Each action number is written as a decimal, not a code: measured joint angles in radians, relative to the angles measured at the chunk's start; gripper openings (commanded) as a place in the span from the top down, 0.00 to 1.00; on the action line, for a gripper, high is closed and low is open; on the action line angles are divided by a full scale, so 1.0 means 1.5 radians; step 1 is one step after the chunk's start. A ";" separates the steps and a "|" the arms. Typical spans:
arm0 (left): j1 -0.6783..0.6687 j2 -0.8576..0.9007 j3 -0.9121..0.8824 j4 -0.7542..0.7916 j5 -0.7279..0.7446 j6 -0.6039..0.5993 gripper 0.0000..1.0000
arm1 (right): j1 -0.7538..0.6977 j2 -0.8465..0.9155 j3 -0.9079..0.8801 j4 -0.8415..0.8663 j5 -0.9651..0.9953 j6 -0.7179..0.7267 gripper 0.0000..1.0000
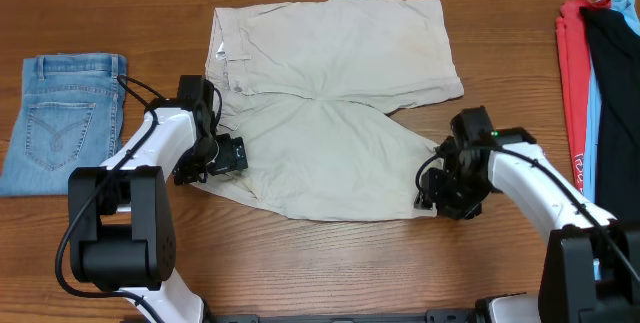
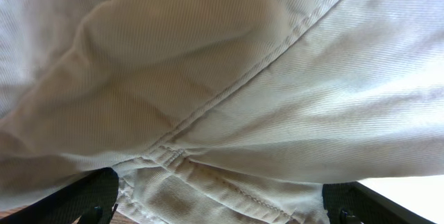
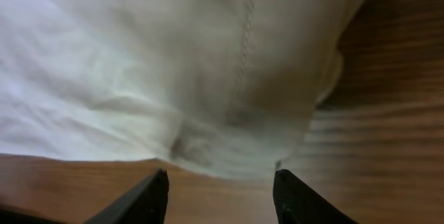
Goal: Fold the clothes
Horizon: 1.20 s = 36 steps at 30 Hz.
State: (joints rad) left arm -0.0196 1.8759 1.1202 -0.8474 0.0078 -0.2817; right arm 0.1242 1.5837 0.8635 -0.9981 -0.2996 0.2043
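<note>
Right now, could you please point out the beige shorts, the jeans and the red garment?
beige shorts [image 1: 340, 48]: overhead view, upper leg.
jeans [image 1: 55, 128]: overhead view, back pocket.
red garment [image 1: 568, 83]: overhead view, left edge.

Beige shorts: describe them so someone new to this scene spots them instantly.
On the wooden table, look at the middle, between the folded light-blue jeans at the left and the red, light-blue and black garments at the right edge. The beige shorts are spread there, waistband left, legs pointing right. They are the largest piece and the only pale cream one.

The left end effector low, jaws wide; the right end effector low, jaws apart.
</note>
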 measured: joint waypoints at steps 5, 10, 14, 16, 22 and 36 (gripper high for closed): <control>0.000 0.000 0.000 0.001 0.000 0.000 0.03 | 0.000 0.000 -0.042 0.060 -0.011 0.003 0.55; 0.000 0.000 0.000 0.001 0.000 0.000 0.03 | 0.000 0.000 -0.066 0.110 -0.037 0.005 0.96; 0.000 0.000 0.000 0.001 0.000 0.000 0.03 | 0.000 0.000 -0.067 0.112 -0.070 0.005 0.96; 0.000 0.000 0.000 0.001 0.000 0.000 0.03 | 0.000 0.000 -0.057 0.066 -0.088 0.004 0.96; 0.000 0.000 0.000 0.002 0.000 0.000 0.03 | 0.000 -0.009 0.099 -0.116 -0.113 -0.007 0.96; 0.000 0.000 0.000 0.002 0.000 0.000 0.03 | 0.000 0.108 0.362 -0.101 -0.114 -0.012 0.96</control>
State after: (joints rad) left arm -0.0196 1.8759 1.1202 -0.8444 0.0078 -0.2813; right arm 0.1246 1.7451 1.4071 -1.1492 -0.4713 0.1856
